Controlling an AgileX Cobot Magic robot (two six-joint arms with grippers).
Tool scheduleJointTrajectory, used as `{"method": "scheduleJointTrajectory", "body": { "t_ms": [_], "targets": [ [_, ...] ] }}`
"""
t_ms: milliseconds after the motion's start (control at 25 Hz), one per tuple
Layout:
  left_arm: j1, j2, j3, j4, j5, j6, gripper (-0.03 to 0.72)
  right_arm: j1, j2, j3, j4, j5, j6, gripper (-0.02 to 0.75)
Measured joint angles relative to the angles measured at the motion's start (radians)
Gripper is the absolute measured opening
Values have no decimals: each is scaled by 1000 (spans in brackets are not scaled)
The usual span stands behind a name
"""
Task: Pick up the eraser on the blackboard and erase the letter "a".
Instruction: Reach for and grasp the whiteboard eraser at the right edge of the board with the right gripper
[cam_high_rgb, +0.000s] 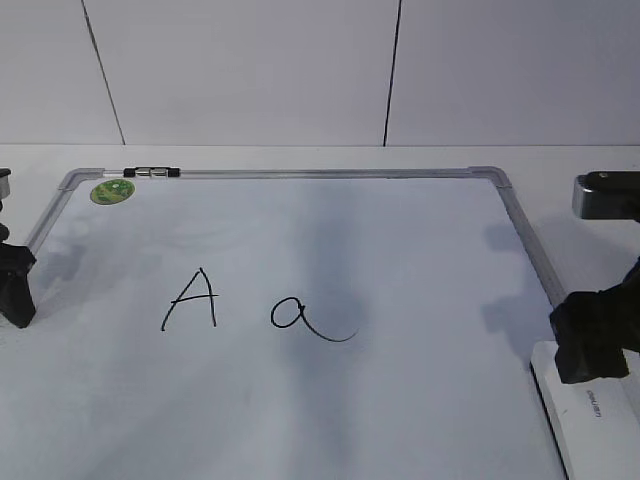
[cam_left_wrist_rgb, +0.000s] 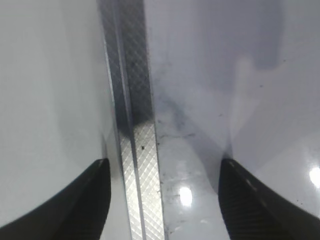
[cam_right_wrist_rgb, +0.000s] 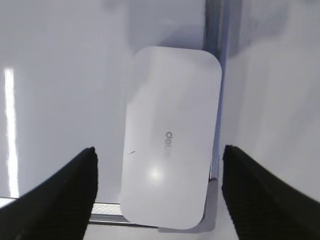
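The right claw (cam_right_wrist_rgb: 157, 195) hangs spread wide over the eraser (cam_right_wrist_rgb: 170, 140), which lies at the blackboard's (cam_high_rgb: 400, 400) five o'clock corner, probably overlapping the frame; it should descend centred, gripping the long sides squarely.

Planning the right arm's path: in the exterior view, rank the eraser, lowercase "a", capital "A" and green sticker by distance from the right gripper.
1. eraser, just below the right gripper, bottom right.
2. lowercase "a", board centre.
3. capital "A", left of it.
4. green sticker, far left corner.
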Motion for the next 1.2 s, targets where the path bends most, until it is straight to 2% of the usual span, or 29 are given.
{"method": "scheduleJointTrajectory", "body": {
  "t_ms": [80, 400, 640, 920, 1200],
  "targets": [
    [0, 0, 0, 0, 0, 0, 480, 0, 0, 0, 0, 0, 0, 592],
    [2, 0, -4, 10, 2, 0, 281, 0, 0, 0, 0, 0, 0, 592],
    [2, 0, -6, 34, 4, 0, 190, 0, 0, 0, 0, 0, 0, 592],
    [2, 0, -6, 50, 4, -38, 127, 0, 0, 0, -18, 0, 2, 592],
    [2, 0, -9, 52, 6, -57, 103, 0, 0, 0, -22, 14, 62, 592]
  ]
}}
